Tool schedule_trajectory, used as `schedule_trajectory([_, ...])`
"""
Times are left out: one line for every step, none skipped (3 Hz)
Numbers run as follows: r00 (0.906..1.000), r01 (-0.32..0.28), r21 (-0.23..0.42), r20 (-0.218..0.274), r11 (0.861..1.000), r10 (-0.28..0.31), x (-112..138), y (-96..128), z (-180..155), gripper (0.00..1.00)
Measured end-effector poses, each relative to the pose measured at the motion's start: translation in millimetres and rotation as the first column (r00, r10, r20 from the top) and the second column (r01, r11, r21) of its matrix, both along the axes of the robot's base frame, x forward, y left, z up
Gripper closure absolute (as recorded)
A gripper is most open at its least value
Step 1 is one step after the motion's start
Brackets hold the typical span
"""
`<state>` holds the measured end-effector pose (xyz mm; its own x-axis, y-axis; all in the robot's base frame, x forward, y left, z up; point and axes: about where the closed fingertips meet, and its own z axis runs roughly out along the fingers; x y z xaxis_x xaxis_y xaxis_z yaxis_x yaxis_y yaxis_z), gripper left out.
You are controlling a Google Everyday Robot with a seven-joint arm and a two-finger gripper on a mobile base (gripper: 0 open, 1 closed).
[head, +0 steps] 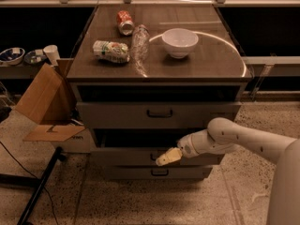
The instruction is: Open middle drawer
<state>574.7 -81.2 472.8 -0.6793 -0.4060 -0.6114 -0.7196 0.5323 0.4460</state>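
The middle drawer is the grey front between the top drawer and the bottom drawer of the cabinet. A dark gap shows above its front, so it stands a little way out. My gripper, with cream fingertips, reaches in from the right and sits at the drawer's centre, open at the small black handle. Only the handle's left end shows beside the fingertips. The white arm extends to the right edge.
On the cabinet top are a white bowl, a clear bottle lying down, a red can and a green-white can. An open cardboard box and a black stand leg are on the floor at the left.
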Motion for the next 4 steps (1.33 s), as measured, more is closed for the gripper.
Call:
schedule_trajectory([0.9969, -0.024, -0.016, -0.075, 1.000, 0.023, -15.3, -2.5, -2.3, 0.00])
schedule_trajectory([0.9894, -0.045, -0.026, -0.139, 0.999, 0.041, -26.4, -3.9, -6.7, 0.00])
schedule_trajectory([0.9894, -0.045, -0.026, -0.140, 0.999, 0.041, -26.4, -3.9, -5.7, 0.00])
schedule_trajectory([0.9709, -0.075, -0.045, -0.231, 0.996, 0.063, -41.7, -3.8, -12.1, 0.00])
